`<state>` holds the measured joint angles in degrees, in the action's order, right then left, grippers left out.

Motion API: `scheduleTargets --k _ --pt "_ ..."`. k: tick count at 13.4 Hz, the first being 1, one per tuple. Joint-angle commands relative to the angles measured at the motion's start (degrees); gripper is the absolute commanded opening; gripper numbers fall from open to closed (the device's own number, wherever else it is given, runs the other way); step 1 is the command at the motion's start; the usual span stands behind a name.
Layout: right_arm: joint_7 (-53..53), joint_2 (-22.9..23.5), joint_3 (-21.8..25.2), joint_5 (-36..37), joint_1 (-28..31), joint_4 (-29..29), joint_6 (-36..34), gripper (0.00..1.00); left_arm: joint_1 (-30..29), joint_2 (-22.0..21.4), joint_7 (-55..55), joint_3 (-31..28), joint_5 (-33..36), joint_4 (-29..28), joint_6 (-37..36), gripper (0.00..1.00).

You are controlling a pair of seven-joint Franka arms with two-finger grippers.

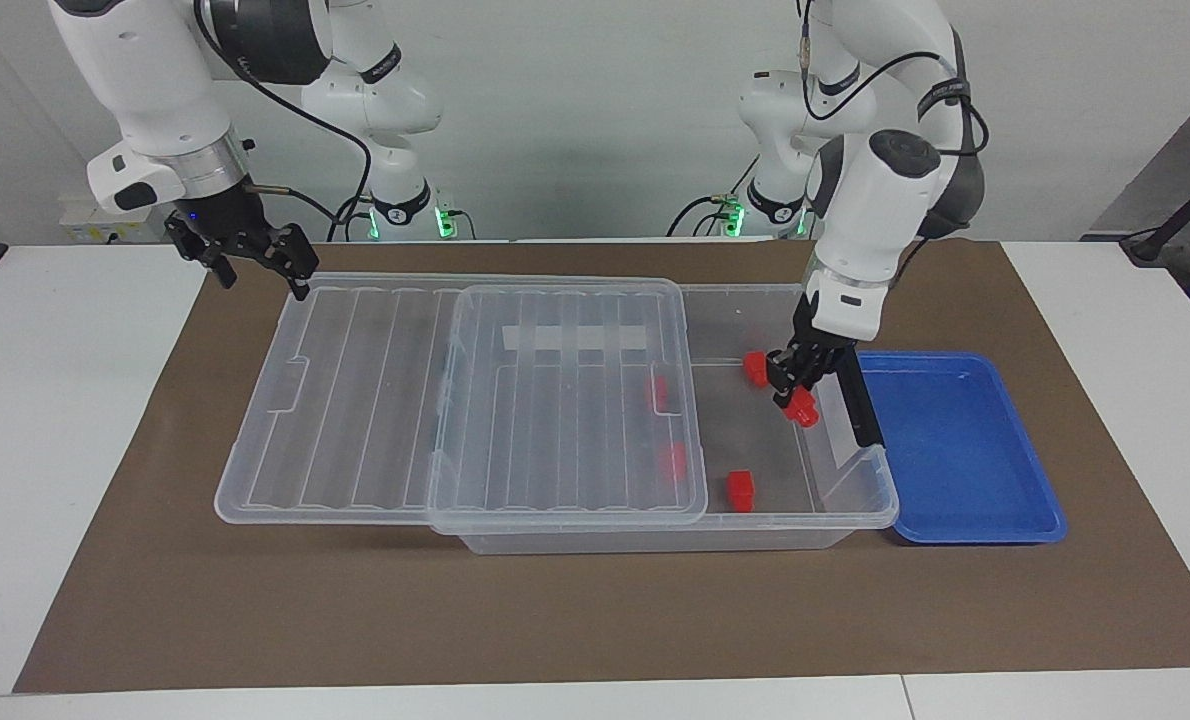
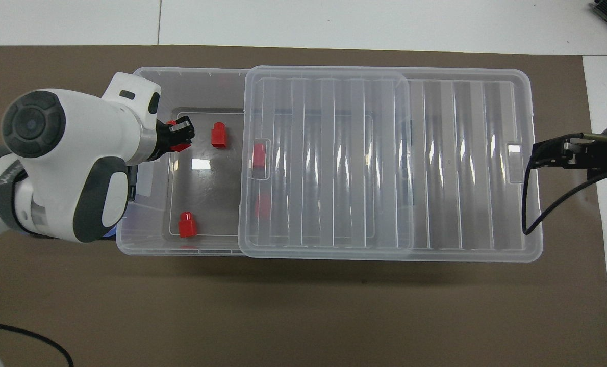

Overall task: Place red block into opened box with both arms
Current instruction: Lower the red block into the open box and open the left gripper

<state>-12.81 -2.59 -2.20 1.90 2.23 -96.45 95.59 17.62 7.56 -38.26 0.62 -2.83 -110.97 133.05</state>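
Note:
My left gripper (image 1: pixel 795 392) is shut on the red block (image 1: pixel 803 406) and hangs over the open end of the clear box (image 1: pixel 883 497), just inside the black handle (image 1: pixel 855 390). From above, the left gripper (image 2: pixel 180 137) and the red block (image 2: pixel 182 148) show beside another block. The ribbed lid (image 1: pixel 565 400) is slid toward the right arm's end. My right gripper (image 1: pixel 255 258) stands open over the middle of the lid's end nearest the right arm's base. It also shows in the overhead view, as the right gripper (image 2: pixel 553 153) at the lid's (image 2: pixel 329 158) end.
Two red blocks (image 1: pixel 756 368) (image 1: pixel 741 490) lie on the box floor in the open part, and two more (image 1: pixel 660 393) (image 1: pixel 673 460) show through the lid. A shallow blue tray (image 1: pixel 965 450) sits against the box toward the left arm's end. A brown mat (image 1: pixel 595 610) covers the table.

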Motion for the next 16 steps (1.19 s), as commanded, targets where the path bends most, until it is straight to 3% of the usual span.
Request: scheduleTargets --k 1,7,16 --pt "-0.3 -0.8 -0.3 -0.1 0.3 -0.8 -0.4 1.0 1.8 1.6 -0.5 -1.1 5.1 -5.4 6.8 0.0" --pt "-0.4 -0.8 -0.3 -0.1 0.4 -0.8 -0.4 1.0 4.8 8.0 -2.8 -1.2 9.6 -5.7 8.8 0.0" --pt "0.0 -0.8 -0.1 -0.1 1.1 -0.8 -1.4 1.0 4.0 8.1 -3.4 -1.4 10.6 -8.1 9.9 0.0"
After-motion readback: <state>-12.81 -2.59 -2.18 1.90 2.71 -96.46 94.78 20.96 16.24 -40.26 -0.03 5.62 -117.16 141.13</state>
